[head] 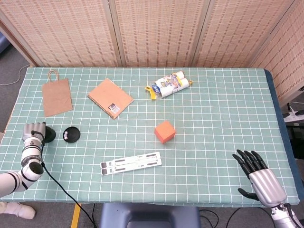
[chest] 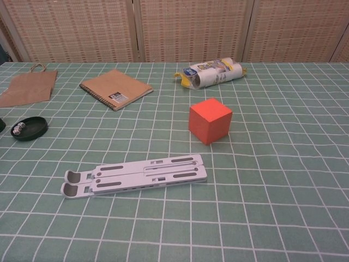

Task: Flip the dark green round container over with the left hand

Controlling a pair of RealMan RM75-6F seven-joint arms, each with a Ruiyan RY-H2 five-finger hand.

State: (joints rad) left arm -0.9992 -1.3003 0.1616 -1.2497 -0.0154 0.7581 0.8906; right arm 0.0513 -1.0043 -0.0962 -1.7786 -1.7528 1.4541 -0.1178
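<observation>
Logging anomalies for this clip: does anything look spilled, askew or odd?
Yes: the dark green round dish at the table's left lies apart from the dark green cup in the left hand, with small white dice exposed on it.

Staged robot-manipulation test area, probably a laboratory. A table covered with a green white-gridded cloth (head: 223, 118) stands before folding woven-reed screen panels (head: 156, 31) that close off the background. Unrelated props lie well apart on the cloth: a brown paper bag (head: 56, 96), a spiral-bound kraft notebook (head: 110, 98), an orange cube (head: 165, 131) and a white folding stand (head: 131, 162). Grey carpet floor (head: 12, 64) borders the table.
</observation>
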